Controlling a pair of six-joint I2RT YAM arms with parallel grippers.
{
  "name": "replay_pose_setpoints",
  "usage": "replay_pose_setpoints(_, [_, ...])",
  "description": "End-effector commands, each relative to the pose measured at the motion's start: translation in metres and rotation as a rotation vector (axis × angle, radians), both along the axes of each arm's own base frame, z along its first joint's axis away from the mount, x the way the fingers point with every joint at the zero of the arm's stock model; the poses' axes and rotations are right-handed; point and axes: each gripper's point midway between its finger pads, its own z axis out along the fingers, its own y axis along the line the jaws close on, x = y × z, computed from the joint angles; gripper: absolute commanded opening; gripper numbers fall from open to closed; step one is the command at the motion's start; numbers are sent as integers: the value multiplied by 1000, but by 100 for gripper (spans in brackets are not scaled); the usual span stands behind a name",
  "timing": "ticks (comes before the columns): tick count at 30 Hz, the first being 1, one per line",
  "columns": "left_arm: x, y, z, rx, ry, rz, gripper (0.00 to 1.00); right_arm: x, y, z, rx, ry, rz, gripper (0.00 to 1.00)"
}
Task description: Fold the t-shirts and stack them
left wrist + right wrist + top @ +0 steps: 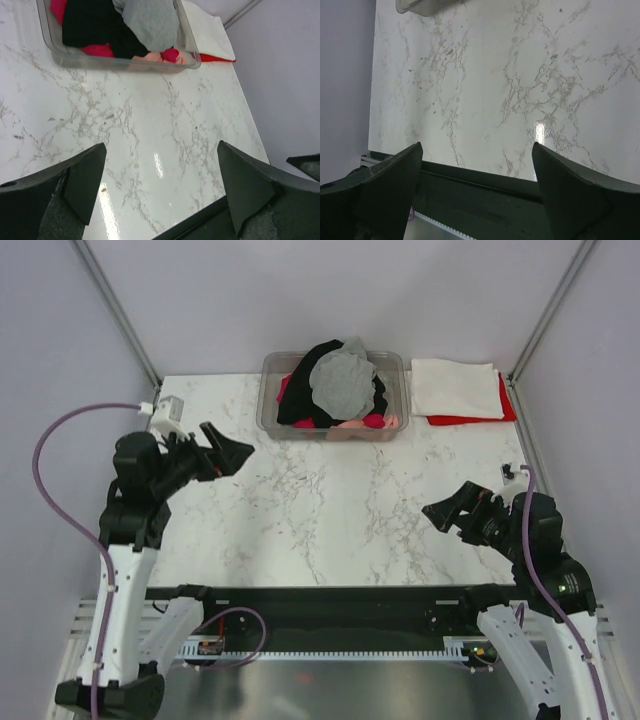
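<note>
Left gripper point(235, 460) held above left side of table point(330, 500), jaws spread wide, nothing gripped. Clear tub point(268, 400) set at far centre edge: grey t-shirt point(343, 380) heaped on top, black t-shirt point(305, 390) and pink t-shirt point(370, 422) beneath. Just right of tub, white t-shirt point(457, 388) laid folded on red t-shirt point(507, 400). Right gripper point(437, 520) held over right side, jaws fully apart, empty.

No text, label or number can be read anywhere — nothing legible.

The left arm point(128, 515) and right arm point(548, 555) hover apart, left fingers point(232, 452) and right fingers point(441, 512) spread wide, empty.
</note>
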Motion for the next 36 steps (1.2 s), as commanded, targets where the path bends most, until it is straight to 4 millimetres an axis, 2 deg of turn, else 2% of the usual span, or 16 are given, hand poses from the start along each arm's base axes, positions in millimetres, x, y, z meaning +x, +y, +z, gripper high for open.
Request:
replay_pose_setpoints(1, [-28,-2,-42,56,36,-67,100,-12,0,8,-13,30,25,98])
replay_pose_setpoints(5, [-65,6,-45,86,-53,-39,100,0,12,33,8,-11,82,98])
replay_pose_setpoints(9, [-70,28,-59,139,-57,84,99,35,16,62,-14,-52,87,98])
replay_pose_setpoints(14, [-74,40,-69,113,-41,182,100,114,33,78,-104,-40,72,98])
replay_pose_setpoints(16, [-73,43,-69,117,-51,202,100,161,42,77,-204,-40,43,98])
replay_pose_setpoints(22, [-70,59,-81,118,-21,307,97,280,87,51,-289,-50,60,98])
replay_pose_setpoints(23, [-70,58,-80,113,-22,299,97,296,92,64,-285,-86,59,98])
replay_pose_setpoints(24, [-70,57,-80,112,-23,294,98,318,99,31,-308,-27,69,98])
replay_pose_setpoints(27, [-70,56,-81,110,-20,292,98,358,118,-3,-329,1,88,98])
replay_pose_setpoints(28, [-70,56,-81,109,-21,290,98,366,125,-12,-336,5,99,97])
replay_pose_setpoints(29, [-71,56,-79,107,-29,289,97,376,133,-3,-330,-31,104,97])
replay_pose_setpoints(30, [-72,56,-78,106,-33,289,97,387,138,-31,-348,2,116,95])
replay_pose_setpoints(32, [-74,56,-76,103,-45,290,97,402,143,-30,-359,-29,96,93])
replay_pose_setpoints(33, [-74,56,-76,102,-48,292,97,409,144,-49,-374,-8,98,88])
replay_pose_setpoints(35, [-74,56,-76,101,-48,289,97,418,143,-48,-384,-27,77,84])
replay_pose_setpoints(36, [-74,55,-75,101,-51,286,97,421,143,-54,-394,-23,73,69])
